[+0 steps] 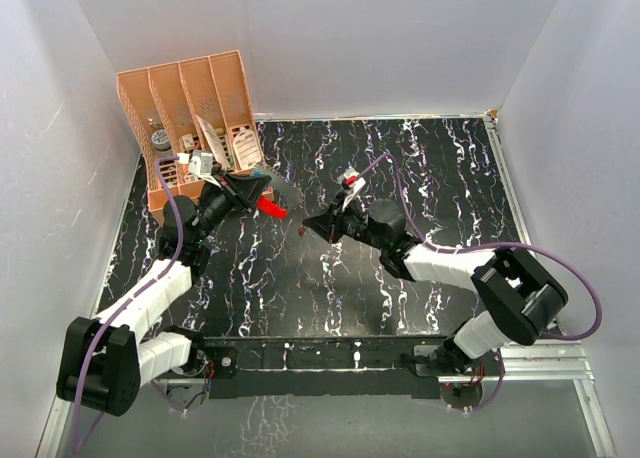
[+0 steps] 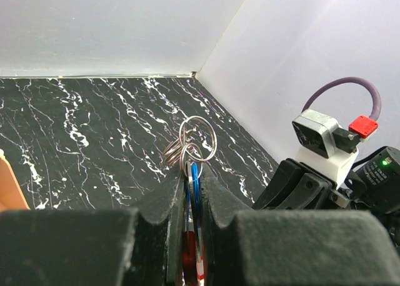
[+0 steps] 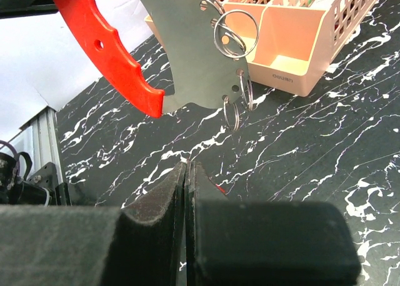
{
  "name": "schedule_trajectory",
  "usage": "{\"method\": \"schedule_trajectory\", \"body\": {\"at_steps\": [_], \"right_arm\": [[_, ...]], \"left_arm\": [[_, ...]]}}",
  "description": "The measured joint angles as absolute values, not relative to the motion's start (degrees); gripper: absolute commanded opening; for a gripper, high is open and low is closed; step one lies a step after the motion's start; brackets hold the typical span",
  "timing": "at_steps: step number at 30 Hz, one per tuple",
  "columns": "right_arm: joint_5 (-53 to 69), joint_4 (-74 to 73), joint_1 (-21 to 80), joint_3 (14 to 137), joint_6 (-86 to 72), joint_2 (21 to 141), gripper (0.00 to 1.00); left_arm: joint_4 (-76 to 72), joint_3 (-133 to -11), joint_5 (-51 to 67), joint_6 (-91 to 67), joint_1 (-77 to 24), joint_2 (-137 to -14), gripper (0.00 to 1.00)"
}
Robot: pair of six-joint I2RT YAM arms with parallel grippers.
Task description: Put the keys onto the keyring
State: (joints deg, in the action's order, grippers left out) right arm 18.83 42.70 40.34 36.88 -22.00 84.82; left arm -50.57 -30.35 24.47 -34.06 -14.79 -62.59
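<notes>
Top external view, Sam: what's the layout, biggest thing down?

Jo, the black marbled tabletop [image 1: 440,178] carries a peach slotted organiser [image 1: 195,98] at the far left. The left claw [image 1: 244,192] is raised just in front of it, clamped on the keyring [image 1: 268,207], whose red strip juts right toward the middle. The right claw [image 1: 314,226] faces it from the right, near but apart.

And the right claw?

Pressed together. Its wrist view shows only a sliver of red at the tip, which I take for the red-headed key [image 3: 215,187]. The blade is hidden, so I can't judge its angle.

How would you thread it well?

The targets are the small split rings [image 3: 234,33] hanging from holes in the keyring's grey plate, above and beyond the right claw. I'd hold the left arm steady and move only the right one. Rise, line the key's hole up with the open end of the lowest ring, then slide along the coil rather than push square on. Those rings look free to swing, so a blunt nudge would likely just knock one aside.

The other key?

In the left wrist view a blue edge [image 2: 195,173] sits between the pads [image 2: 219,205] beside the red. Whether that's the second key, I cannot tell.
</notes>
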Motion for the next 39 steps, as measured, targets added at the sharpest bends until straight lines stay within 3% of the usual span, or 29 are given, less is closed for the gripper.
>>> {"method": "schedule_trajectory", "body": {"at_steps": [39], "right_arm": [[19.9, 47.4, 36.6, 38.9, -25.9, 88.2, 0.0]], "left_arm": [[-50.6, -30.3, 24.5, -34.3, -14.8, -62.6, 0.0]]}}
